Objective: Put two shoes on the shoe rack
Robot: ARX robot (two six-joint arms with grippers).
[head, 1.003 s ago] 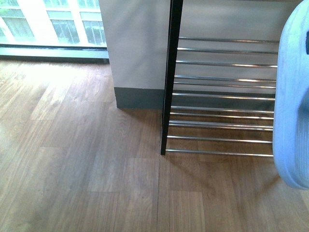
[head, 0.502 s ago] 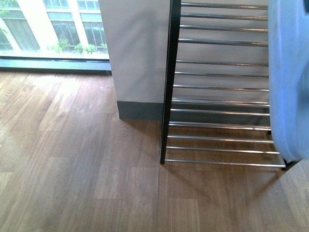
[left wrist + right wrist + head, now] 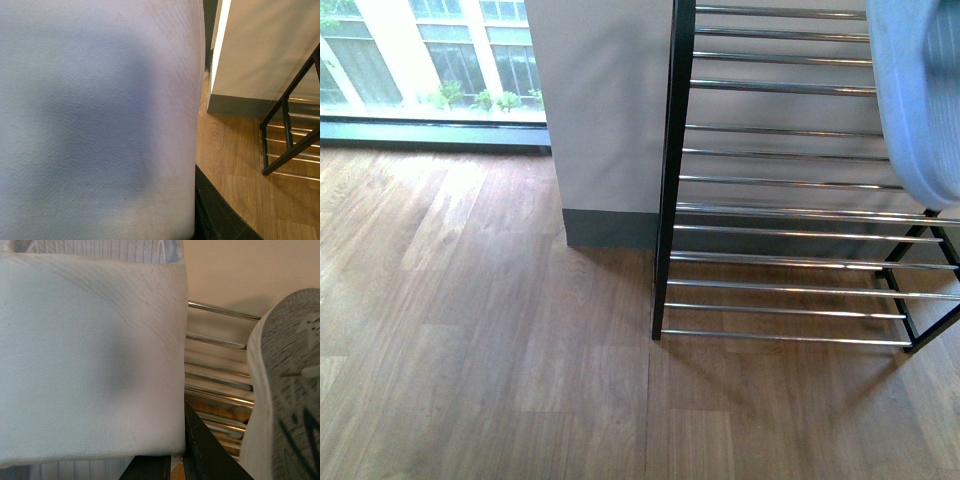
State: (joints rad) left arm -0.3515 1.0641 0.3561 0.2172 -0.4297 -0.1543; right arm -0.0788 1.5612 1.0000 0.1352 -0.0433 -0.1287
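Pale blue slide (image 3: 920, 90) at 2 o'clock in front view, up in the air before the rack's upper rods; matte pebbled rubber, rounded edge. Left wrist view: a slide strap (image 3: 95, 115) fills most of frame, faint scuffs. Right wrist view: another slide strap (image 3: 90, 355), paler, ribbed sole showing behind it; grey knit sneaker (image 3: 285, 390) w/ white sole beside it, chrome rods behind. Claws: both partly visible, both shut. Shoe rack (image 3: 780, 230): black side frame, chrome rods, stands on wood plank floor (image 3: 480, 340) against beige wall (image 3: 600, 100) w/ dark baseboard. Window (image 3: 420, 60) at 10 o'clock, bldg + plants outside.
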